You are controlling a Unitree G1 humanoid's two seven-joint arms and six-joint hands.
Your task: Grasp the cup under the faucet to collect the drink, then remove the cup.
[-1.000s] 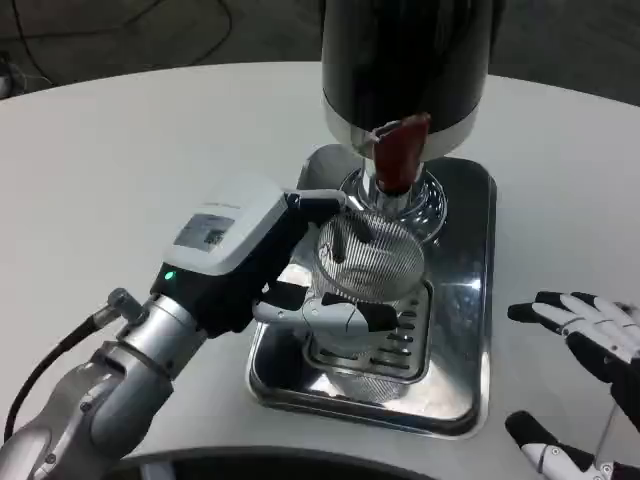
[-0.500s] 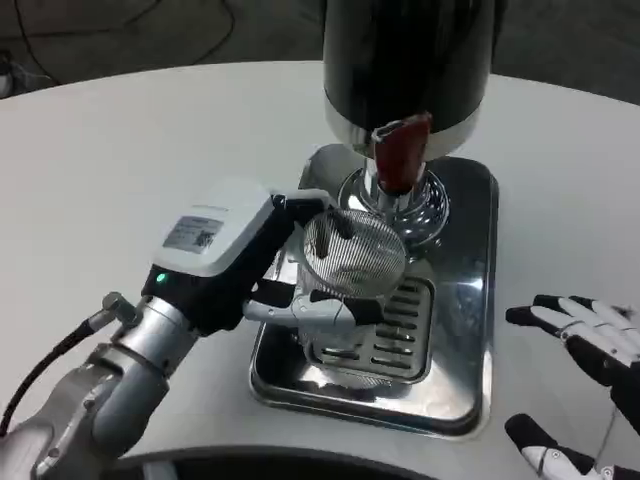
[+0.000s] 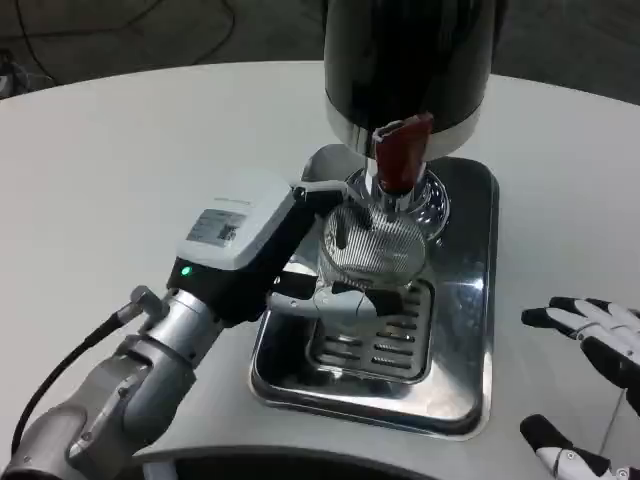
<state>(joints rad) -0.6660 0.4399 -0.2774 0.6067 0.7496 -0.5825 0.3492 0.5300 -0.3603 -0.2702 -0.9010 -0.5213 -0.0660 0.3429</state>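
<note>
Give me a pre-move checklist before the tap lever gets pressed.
1. Cup held: ok. The left robot hand grips the ribbed clear cup.
2. Cup under the faucet: ok, its rim sits just below the spout.
3. Cup over the drip tray: ok, above the grate.
4. Cup contents: cannot tell.
5. Right robot hand free for the red lever: ok, open, off to the tray's right.
6. Drink flowing: no.

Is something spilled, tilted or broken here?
No spill shows on the drip tray. The left hand holds the ribbed cup upright under the faucet, its mouth facing up.
</note>
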